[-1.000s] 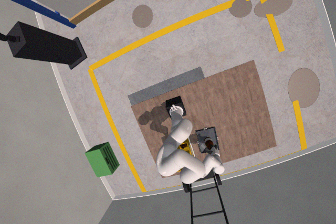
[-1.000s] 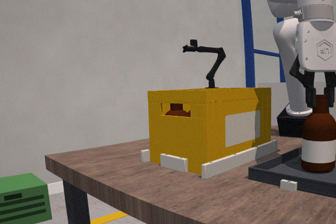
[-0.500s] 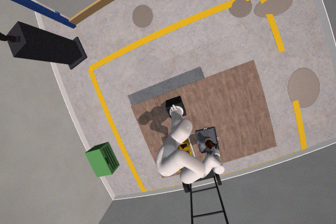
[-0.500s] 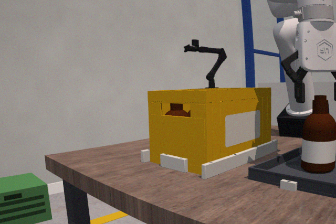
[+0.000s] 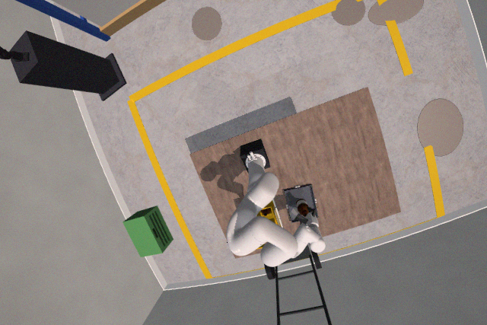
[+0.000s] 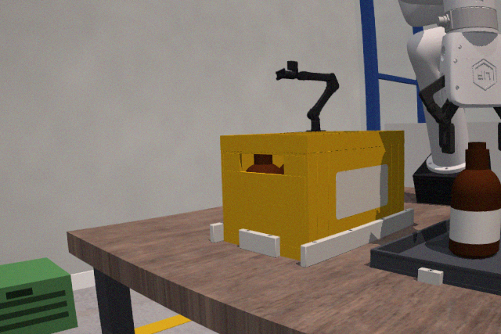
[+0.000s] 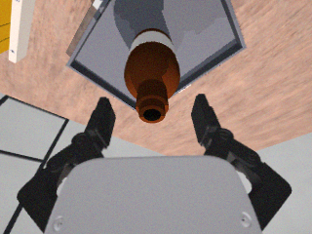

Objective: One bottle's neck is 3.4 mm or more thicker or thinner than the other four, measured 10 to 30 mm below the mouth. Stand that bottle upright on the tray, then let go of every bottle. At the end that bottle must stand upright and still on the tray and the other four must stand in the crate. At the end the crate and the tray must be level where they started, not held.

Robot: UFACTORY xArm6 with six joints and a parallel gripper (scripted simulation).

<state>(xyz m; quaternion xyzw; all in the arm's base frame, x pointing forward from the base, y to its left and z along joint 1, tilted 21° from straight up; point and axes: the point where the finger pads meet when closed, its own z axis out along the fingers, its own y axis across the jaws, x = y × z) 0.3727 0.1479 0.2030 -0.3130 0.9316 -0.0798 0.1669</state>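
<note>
A brown bottle with a white label [image 5: 303,207] [image 6: 475,191] [image 7: 152,68] stands upright on the dark grey tray [image 5: 292,195] [image 6: 396,263] [image 7: 99,60]. My gripper [image 6: 473,145] [image 7: 152,105] is open, its fingers spread wide to either side of the bottle's neck with a gap on both sides. In the exterior view the fingertips are near mouth height. The yellow crate [image 5: 269,218] [image 6: 263,205] [image 7: 4,29] stands level beside the tray. Part of one brown bottle [image 6: 264,167] shows through its hand hole; the other crate bottles are mostly hidden by walls and my arm.
White stop blocks [image 6: 258,242] and a long white rail [image 6: 344,241] [image 7: 20,29] edge the crate. A small white block [image 6: 430,276] sits at the tray's outer wall. My black base [image 5: 253,148] [image 6: 433,188] is behind on the wooden table [image 5: 338,156] [image 6: 202,253].
</note>
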